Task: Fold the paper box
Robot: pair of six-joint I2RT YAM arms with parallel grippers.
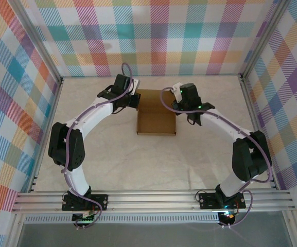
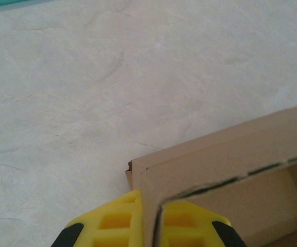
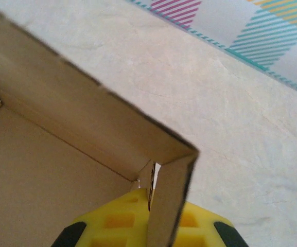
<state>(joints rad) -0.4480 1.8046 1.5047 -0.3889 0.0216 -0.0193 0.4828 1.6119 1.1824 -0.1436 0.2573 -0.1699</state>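
Observation:
The paper box is plain brown cardboard, lying mid-table with its side walls raised. My left gripper is at its far left corner. In the left wrist view the yellow fingers are shut on the box's upright wall, which runs down between them at my left gripper. My right gripper is at the box's far right corner. In the right wrist view it is shut on a raised side flap of the box, at the corner where two walls meet.
A pale marbled tabletop surrounds the box. Plaid panels wall in the back and both sides. Aluminium rails run along the near edge where the arm bases sit.

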